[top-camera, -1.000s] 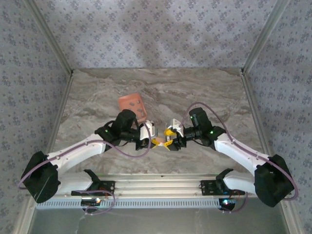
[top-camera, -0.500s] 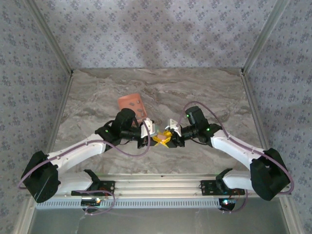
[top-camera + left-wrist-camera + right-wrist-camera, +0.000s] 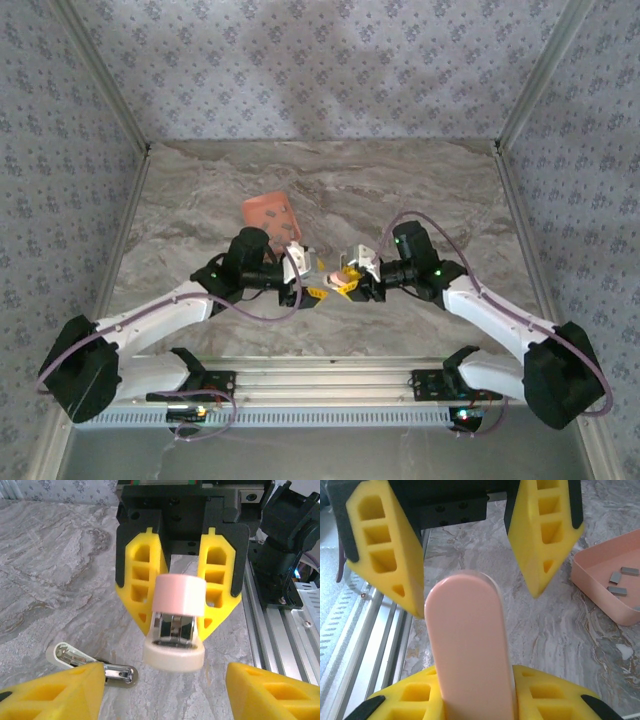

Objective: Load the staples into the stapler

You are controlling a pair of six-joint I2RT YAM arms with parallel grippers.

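Observation:
The stapler (image 3: 467, 645), pink on top with a cream base and chrome inside, is held level above the table. My right gripper (image 3: 472, 672) is shut on its rear end. In the left wrist view the stapler (image 3: 175, 625) points its front end at the camera, between the right gripper's fingers (image 3: 137, 580). My left gripper (image 3: 165, 690) faces it with its jaws wide open, and nothing is between them. Several staples (image 3: 618, 591) lie in the salmon tray (image 3: 600, 587). From above, the left gripper (image 3: 312, 282) and the right gripper (image 3: 350, 280) meet at mid-table.
A chrome strip with a cream end (image 3: 112, 672) lies flat on the marble by my left finger. The salmon tray (image 3: 268, 215) sits behind the left arm. The metal rail (image 3: 280, 630) runs along the table's near edge, with the arm bases on it.
My right gripper closed on the stapler. My left gripper then opened, let go of it and drew back a little to the left.

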